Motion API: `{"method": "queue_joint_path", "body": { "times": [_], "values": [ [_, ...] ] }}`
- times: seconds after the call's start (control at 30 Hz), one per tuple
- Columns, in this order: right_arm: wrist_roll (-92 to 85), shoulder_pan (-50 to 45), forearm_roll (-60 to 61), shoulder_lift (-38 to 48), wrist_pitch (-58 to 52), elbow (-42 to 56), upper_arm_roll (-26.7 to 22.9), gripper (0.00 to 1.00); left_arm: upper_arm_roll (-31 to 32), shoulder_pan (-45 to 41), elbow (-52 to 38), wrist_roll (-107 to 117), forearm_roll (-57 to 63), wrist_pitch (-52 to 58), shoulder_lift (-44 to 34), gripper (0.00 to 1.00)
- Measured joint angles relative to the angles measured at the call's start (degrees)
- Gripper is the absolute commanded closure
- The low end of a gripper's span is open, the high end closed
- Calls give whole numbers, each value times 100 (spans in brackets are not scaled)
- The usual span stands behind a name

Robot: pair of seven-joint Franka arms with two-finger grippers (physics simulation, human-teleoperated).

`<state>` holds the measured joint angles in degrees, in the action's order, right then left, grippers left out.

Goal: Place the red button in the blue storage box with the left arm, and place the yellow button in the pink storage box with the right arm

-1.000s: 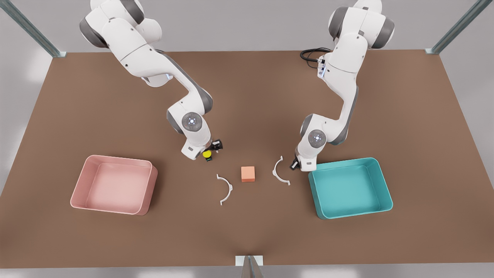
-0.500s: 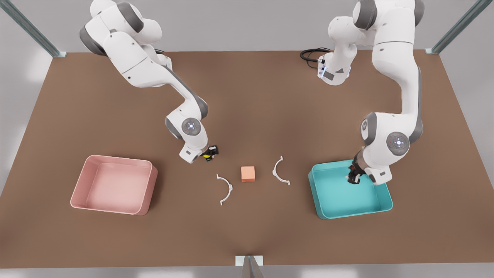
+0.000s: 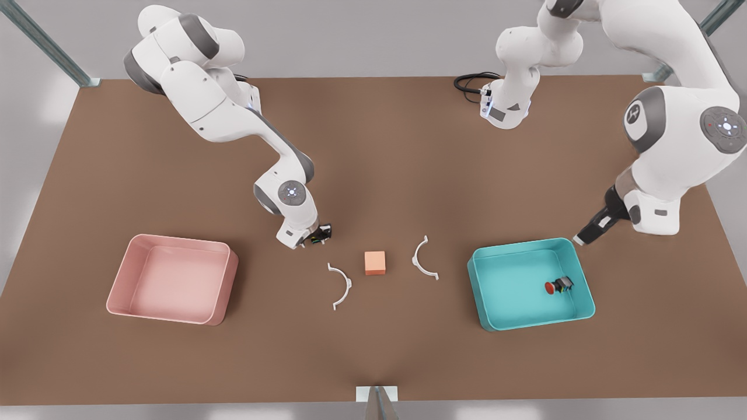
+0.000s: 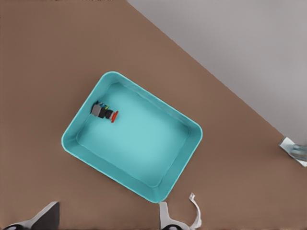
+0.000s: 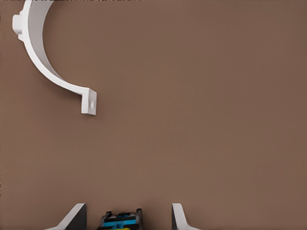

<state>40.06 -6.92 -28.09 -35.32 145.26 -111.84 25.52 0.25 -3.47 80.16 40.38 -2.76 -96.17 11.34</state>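
Red button (image 3: 557, 286) lying in blue box (image 3: 528, 319), so left gripper (image 3: 583, 239) spread, lifted clear. Right gripper (image 3: 315, 236) low, fingers spread around yellow button (image 5: 121, 221), not pinching; pink box (image 3: 119, 298) waiting.

Left pincer (image 3: 583, 239) raised, fingers spread; right pincer (image 3: 312, 238) low, fingers apart.

A brown table (image 3: 373, 146) stands before plain grey walls (image 3: 362, 35).

arms: glossy white shells | joints: grey bands | wrist discs: lit dots
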Motion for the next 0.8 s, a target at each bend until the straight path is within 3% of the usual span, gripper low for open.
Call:
{"method": "queue_joint_path", "body": {
  "times": [0.27,0.47,0.73,0.8],
  "values": [
    [72,-21,-23,64,-52,-221,46,26,236,134,12,-1362,181,580,-66,0],
    [97,-64,-15,21,-77,-218,48,53,257,99,12,-2029,189,712,-49,0],
    [89,231,4,564,-111,-101,92,53,255,129,20,-2632,169,769,-38,0],
    [76,931,15,717,-289,128,562,52,255,129,20,-2745,168,775,-38,0]
  ]
}}
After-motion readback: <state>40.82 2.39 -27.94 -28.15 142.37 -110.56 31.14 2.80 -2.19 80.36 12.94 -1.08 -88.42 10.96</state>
